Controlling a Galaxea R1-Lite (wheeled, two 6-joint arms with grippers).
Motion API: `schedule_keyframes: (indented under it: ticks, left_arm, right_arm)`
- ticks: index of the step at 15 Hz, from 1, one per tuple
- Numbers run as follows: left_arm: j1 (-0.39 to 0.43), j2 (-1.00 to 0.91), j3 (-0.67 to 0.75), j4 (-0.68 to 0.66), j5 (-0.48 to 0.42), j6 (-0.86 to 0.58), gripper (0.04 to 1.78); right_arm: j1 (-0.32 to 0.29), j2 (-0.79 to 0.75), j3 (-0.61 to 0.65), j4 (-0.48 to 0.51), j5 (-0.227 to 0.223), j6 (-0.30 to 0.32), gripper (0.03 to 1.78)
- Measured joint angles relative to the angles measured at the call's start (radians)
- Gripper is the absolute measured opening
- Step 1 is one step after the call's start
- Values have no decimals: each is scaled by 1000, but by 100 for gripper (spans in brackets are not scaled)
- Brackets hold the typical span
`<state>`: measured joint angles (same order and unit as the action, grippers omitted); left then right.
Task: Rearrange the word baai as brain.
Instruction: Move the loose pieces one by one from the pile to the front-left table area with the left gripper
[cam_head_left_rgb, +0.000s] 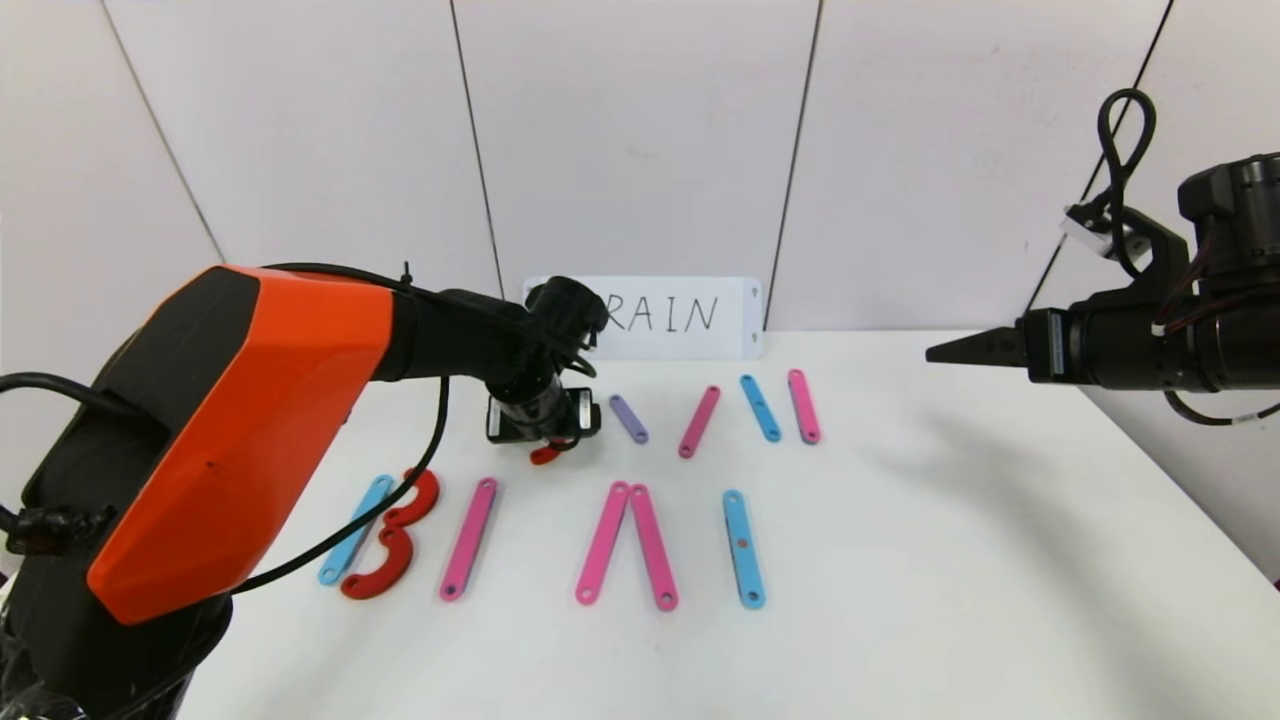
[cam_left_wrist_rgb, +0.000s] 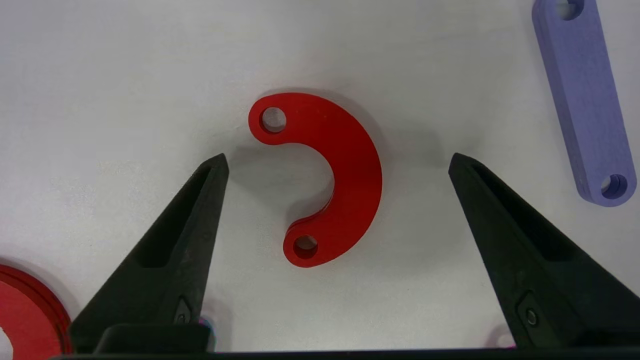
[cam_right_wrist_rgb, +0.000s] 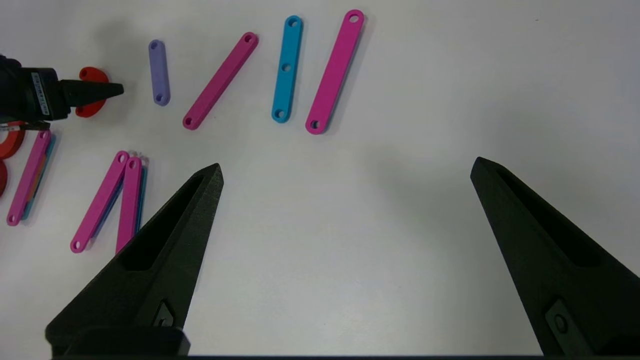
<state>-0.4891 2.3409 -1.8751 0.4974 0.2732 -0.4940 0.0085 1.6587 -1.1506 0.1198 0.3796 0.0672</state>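
The word lies in the front row: a light-blue strip (cam_head_left_rgb: 355, 543) with two red arcs (cam_head_left_rgb: 400, 535), a pink strip (cam_head_left_rgb: 468, 538), two pink strips (cam_head_left_rgb: 625, 543) meeting at the top, and a light-blue strip (cam_head_left_rgb: 743, 548). A loose red arc (cam_left_wrist_rgb: 345, 175) lies behind that row. My left gripper (cam_left_wrist_rgb: 337, 157) is open over it with one finger on each side, touching nothing; the head view shows the arc (cam_head_left_rgb: 545, 456) poking out under the gripper (cam_head_left_rgb: 545, 440). My right gripper (cam_right_wrist_rgb: 347, 167) is open and empty, held above the table's right side (cam_head_left_rgb: 950, 350).
Spare strips lie in the back row: purple (cam_head_left_rgb: 628, 418), pink (cam_head_left_rgb: 699, 421), light-blue (cam_head_left_rgb: 760, 408), pink (cam_head_left_rgb: 803, 405). The purple strip (cam_left_wrist_rgb: 582, 100) is close beside the left gripper. A white card (cam_head_left_rgb: 680, 315) with handwritten letters stands against the wall.
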Motion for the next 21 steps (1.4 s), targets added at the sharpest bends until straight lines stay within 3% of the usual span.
schedule_keyframes:
  ticks: [6,8,21]
  left_arm:
    - [0,17,-10,-1,0,1,51]
    - [0,17,-9,0,-1,2,31]
    - [-41,-98,172,61,-13,0,30]
  right_arm:
    - [0,-3,0,1,0,0,173]
    - [0,-4,0,1,0,0,173]
    - [1,-1,0,1,0,0,173]
